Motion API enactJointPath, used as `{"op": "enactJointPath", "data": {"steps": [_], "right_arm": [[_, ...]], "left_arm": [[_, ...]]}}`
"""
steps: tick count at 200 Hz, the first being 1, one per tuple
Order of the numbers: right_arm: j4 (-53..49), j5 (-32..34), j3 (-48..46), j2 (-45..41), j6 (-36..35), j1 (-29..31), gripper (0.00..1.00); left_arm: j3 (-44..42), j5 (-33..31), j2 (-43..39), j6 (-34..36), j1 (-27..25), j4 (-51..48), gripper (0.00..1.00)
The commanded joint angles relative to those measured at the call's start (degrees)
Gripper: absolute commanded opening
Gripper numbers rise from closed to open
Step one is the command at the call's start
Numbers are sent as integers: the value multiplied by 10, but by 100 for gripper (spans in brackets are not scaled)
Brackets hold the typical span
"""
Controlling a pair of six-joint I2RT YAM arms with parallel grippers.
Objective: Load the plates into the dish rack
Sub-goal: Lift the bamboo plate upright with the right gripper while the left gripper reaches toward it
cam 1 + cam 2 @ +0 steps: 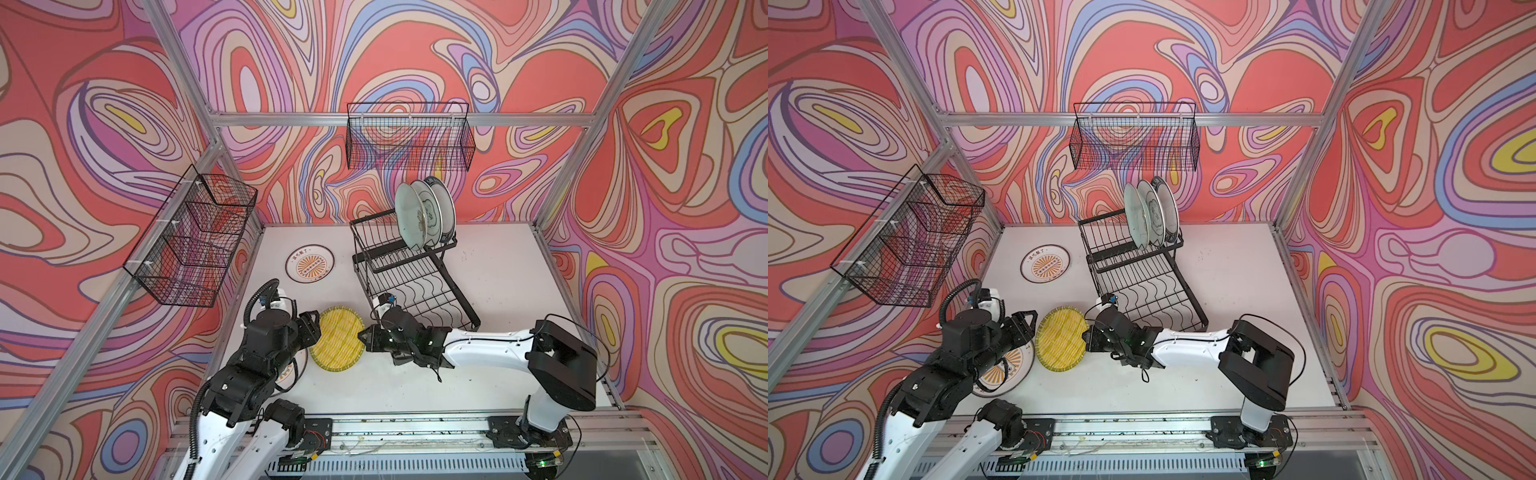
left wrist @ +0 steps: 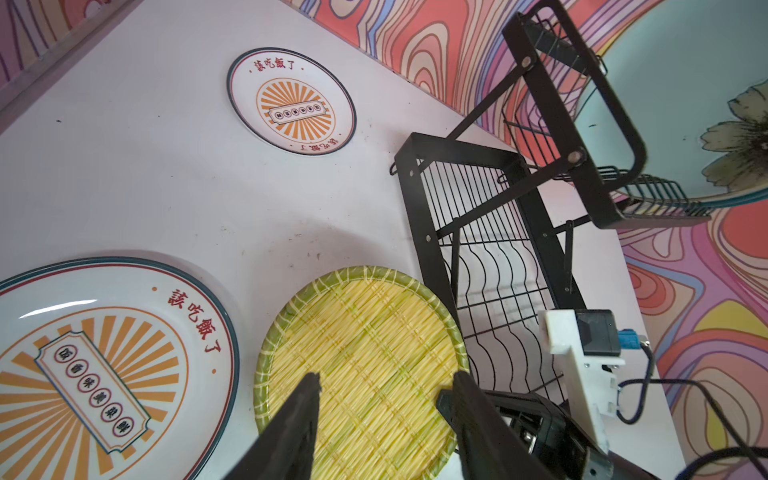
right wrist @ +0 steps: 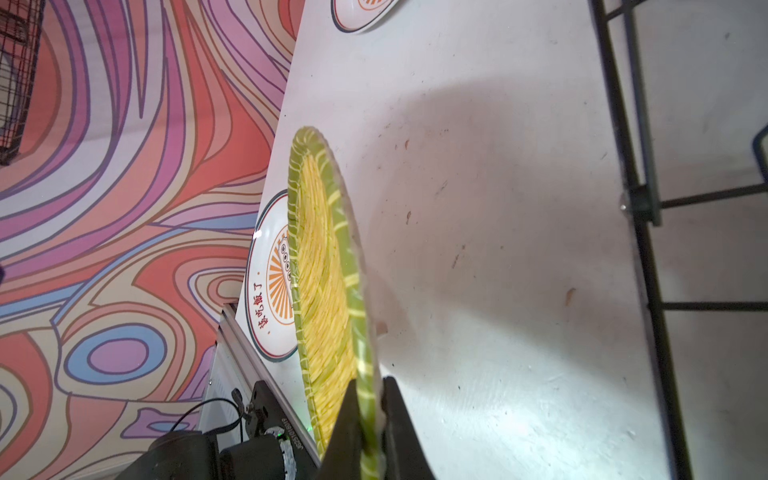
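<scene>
On the raised tier of the black wire dish rack (image 2: 420, 216), three round plates (image 1: 409, 216) stand loaded; right gripper (image 1: 362, 336) pinches the tilted yellow woven-look plate (image 1: 336, 340) at the rack's 8 o'clock; left gripper (image 2: 385, 376) half-open, holding nothing; one white orange-sunburst plate (image 1: 309, 263) lies flat at 9 o'clock, second sunburst plate (image 1: 1007, 365) at the yellow's 8 o'clock.

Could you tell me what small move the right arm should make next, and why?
Probably lift a little: the right gripper is shut on the rim of the yellow woven-look plate, which stands tilted up from the table, while the left gripper is open beside it. Rising first should clear it for the dish rack.
</scene>
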Motion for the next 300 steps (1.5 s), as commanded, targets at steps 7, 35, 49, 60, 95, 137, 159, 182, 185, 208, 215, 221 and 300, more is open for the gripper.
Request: {"op": "enactJointPath", "data": {"steps": [7, 35, 49, 60, 95, 137, 159, 182, 185, 208, 215, 221, 300], "right_arm": [[7, -26, -6, -48, -40, 1, 0], [-20, -47, -18, -85, -58, -6, 0], [-33, -72, -23, -105, -61, -17, 0], [-50, -100, -23, -119, -66, -30, 0], [-154, -113, -8, -188, -107, -65, 0], [-215, -123, 3, -263, -124, -112, 0], [-228, -127, 15, -280, -134, -123, 0], [-233, -138, 21, -293, -137, -139, 0], [-234, -140, 22, -294, -138, -140, 0], [-236, -147, 31, -300, -149, -152, 0], [-233, -149, 33, -301, -153, -153, 0], [-231, -151, 33, -302, -155, -154, 0], [-164, -189, 29, -311, -162, -161, 0]], "left_arm": [[0, 60, -11, 11, 3, 33, 55], [-7, 95, -14, 13, 3, 63, 55], [-9, 122, -15, 19, 3, 78, 55], [-12, 149, -15, 24, 3, 94, 55], [-11, 155, -7, 28, 2, 95, 56], [-30, 212, -6, 35, 3, 139, 57], [-46, 232, -10, 31, 3, 165, 58], [-44, 232, -1, 38, 2, 152, 58], [-44, 232, 0, 38, 3, 150, 58], [-52, 240, 5, 40, 2, 156, 58], [-57, 242, 6, 39, 2, 161, 58], [-60, 245, 8, 38, 2, 164, 58], [-80, 287, 21, 30, 3, 213, 57]]}}
